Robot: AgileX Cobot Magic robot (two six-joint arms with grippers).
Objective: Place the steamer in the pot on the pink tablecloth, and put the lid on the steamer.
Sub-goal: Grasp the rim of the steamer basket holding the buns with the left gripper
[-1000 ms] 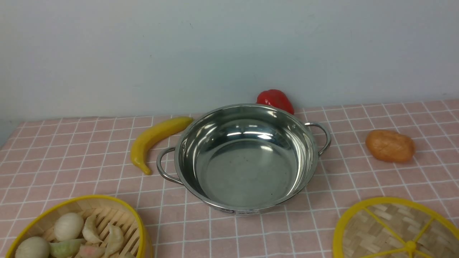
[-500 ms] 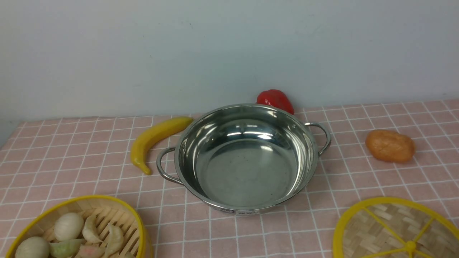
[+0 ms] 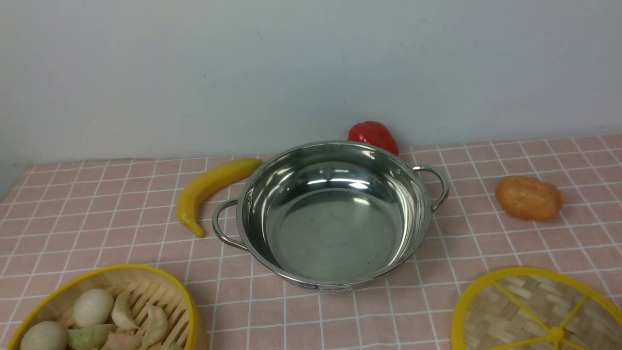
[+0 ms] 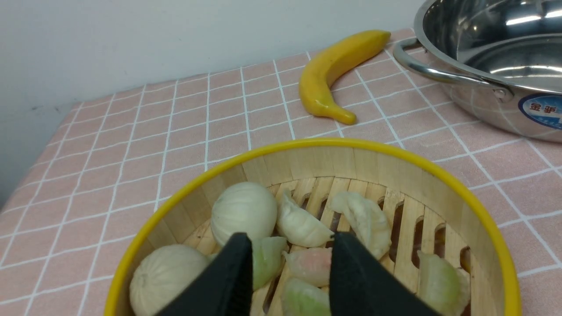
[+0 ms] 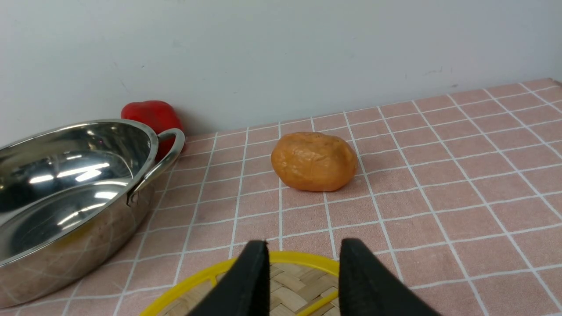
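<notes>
The steamer (image 3: 121, 301), a yellow-rimmed bamboo basket holding pale buns and dumplings, sits at the near left of the pink tablecloth (image 3: 97, 218); it also shows in the left wrist view (image 4: 395, 175). The empty steel pot (image 3: 335, 218) stands in the middle. The lid (image 3: 534, 316), a woven disc with yellow spokes, lies at the near right. My left gripper (image 4: 292, 241) is open above the steamer's food, holding nothing. My right gripper (image 5: 303, 248) is open, short of the lid's far rim (image 5: 290, 259), holding nothing. Neither gripper shows in the front view.
A yellow banana (image 3: 209, 189) lies left of the pot, close to its left handle. A red pepper (image 3: 373, 135) sits behind the pot by the wall. An orange-brown potato (image 3: 528, 198) lies to the right of the pot, beyond the lid.
</notes>
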